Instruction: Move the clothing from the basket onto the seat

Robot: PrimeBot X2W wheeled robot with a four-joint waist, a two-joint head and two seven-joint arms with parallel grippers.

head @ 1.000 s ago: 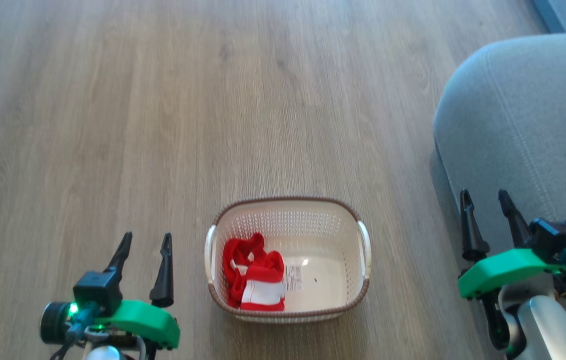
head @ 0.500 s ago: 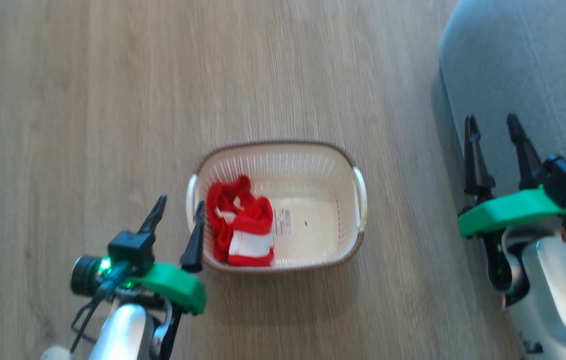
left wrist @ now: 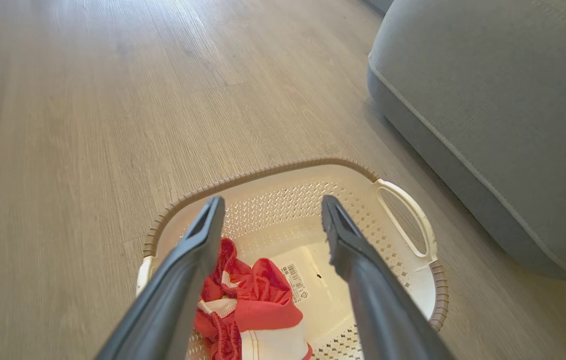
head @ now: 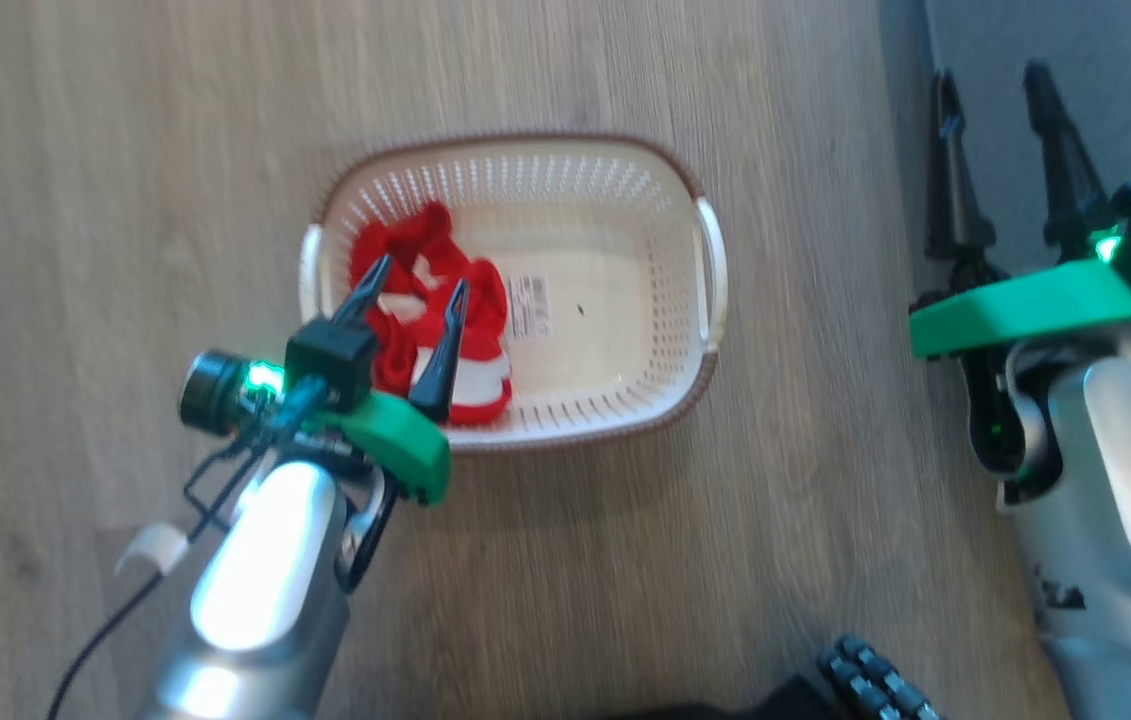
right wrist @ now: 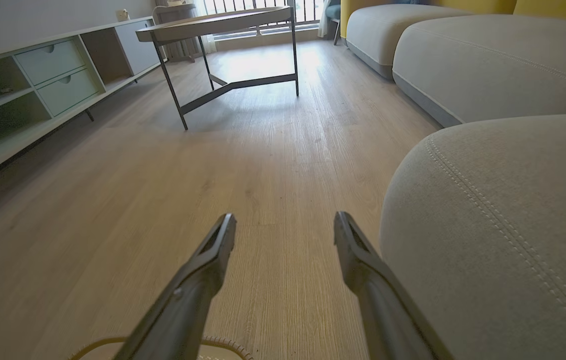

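1. Since the earlier frame, left pincer [head: 422, 272] has been brought over the clothing [head: 415, 228], fingers spread, empty.
2. Clothing is contained in the left half of the basket [head: 615, 180].
3. Right pincer [head: 989, 72] is held with fingers parted, upper right, at the edge of the seat [left wrist: 488, 100].

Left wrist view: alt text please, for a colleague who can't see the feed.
The open left gripper points into the cream basket, its two dark fingers framing red and white clothing bunched in the basket's near left part. The basket stands on a wood floor, with the grey seat at upper right.
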